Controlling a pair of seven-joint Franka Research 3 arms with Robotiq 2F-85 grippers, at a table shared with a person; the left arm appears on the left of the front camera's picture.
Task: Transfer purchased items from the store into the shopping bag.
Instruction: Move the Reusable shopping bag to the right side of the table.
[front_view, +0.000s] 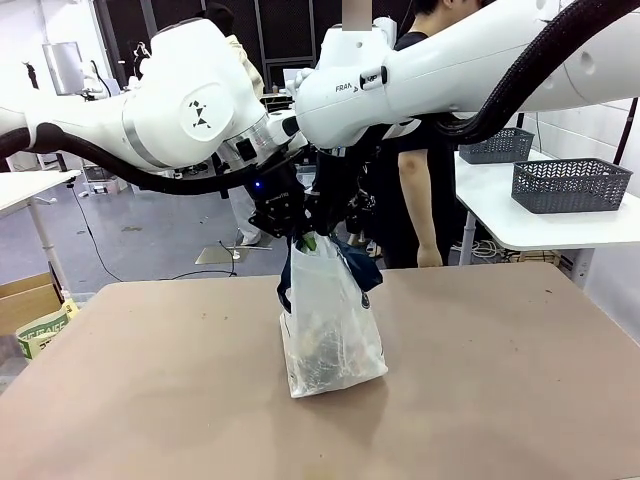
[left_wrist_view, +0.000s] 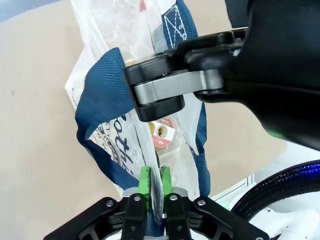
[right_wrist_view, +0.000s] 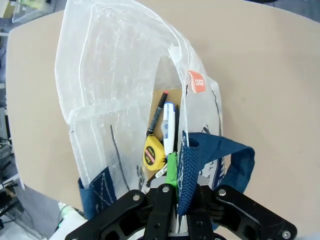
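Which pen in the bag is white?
The white pen has a blue cap; the black pen beside it is thinner, with a red tip.

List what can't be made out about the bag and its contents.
Front view: items in the bag blur behind its cloudy plastic.
Left wrist view: the right end effector covers part of the bag's mouth; folds break up its lettering.
Right wrist view: the blue handle hides one finger pad.
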